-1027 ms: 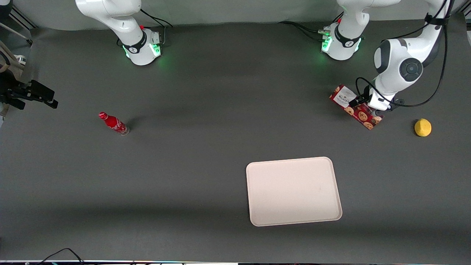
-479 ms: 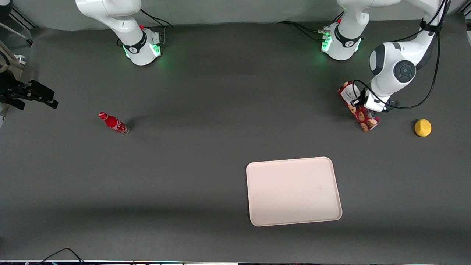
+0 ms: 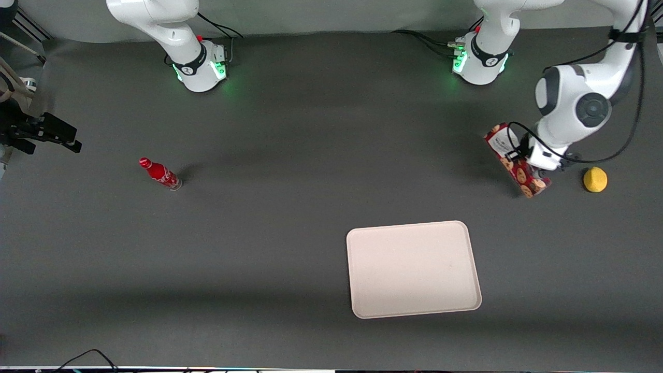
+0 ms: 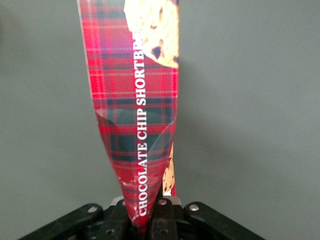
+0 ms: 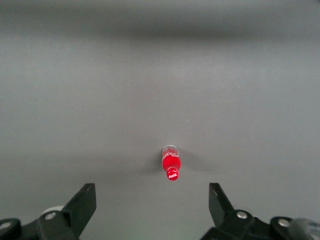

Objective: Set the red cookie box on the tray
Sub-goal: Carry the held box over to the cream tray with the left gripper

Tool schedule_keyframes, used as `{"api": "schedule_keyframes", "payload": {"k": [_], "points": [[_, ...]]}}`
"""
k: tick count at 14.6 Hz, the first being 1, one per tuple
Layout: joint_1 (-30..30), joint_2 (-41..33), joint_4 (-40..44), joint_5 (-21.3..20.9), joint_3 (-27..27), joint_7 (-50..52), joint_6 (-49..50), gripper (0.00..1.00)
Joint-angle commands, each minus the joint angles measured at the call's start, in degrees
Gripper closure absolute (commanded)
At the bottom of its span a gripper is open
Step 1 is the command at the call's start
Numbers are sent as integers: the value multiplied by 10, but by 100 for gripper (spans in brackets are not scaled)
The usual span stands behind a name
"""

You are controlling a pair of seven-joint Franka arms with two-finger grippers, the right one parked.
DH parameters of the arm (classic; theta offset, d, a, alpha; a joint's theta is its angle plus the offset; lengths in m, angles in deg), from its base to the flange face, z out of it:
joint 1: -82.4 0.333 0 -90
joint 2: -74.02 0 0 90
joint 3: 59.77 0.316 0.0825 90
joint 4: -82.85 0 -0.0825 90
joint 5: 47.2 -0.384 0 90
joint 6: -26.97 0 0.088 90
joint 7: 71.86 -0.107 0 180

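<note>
Currently, the scene reads as follows.

Step in hand: the grasp looks done and the carry is at hand; the long narrow red tartan cookie box [image 3: 517, 161] is held by the left arm's gripper [image 3: 538, 166], apparently clear of the dark grey counter [image 3: 290, 217].

Gripper: clamped near the middle of the red cookie box; in the wrist view the black fingers [image 4: 162, 220] pinch the box's narrow edge so that the cardboard creases inward there.

Box position: toward the working arm's end of the counter, farther from the front camera than the large flat cream-beige rectangular tray [image 3: 413, 269] and well apart from it, with its white-labelled end pointing away from the gripper.

Next move: by my judgement, a sweep toward the front camera and somewhat toward the parked arm's end, then a descent over the tray's middle, with the long box turned so it lies within the rim before release.

Risk: held by a pinch near its middle, the box may swing or slip.

Tray contents: nothing lies in it.

Other items: a small yellow lemon-like fruit [image 3: 595, 179] sits near the gripper; a small red bottle [image 3: 159, 173] stands toward the parked arm's end.
</note>
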Motion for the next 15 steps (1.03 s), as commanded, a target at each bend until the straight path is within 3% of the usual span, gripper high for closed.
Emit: {"api": "schedule_keyframes", "payload": {"k": [1, 4, 8, 11, 15], "points": [[-8, 16, 191, -1, -5, 12, 163, 100], [-8, 81, 375, 0, -26, 13, 273, 100], [-9, 203, 583, 0, -70, 6, 334, 100], [-10, 305, 670, -3, -141, -46, 325, 100], [-18, 384, 668, -49, -169, -68, 273, 100]]}}
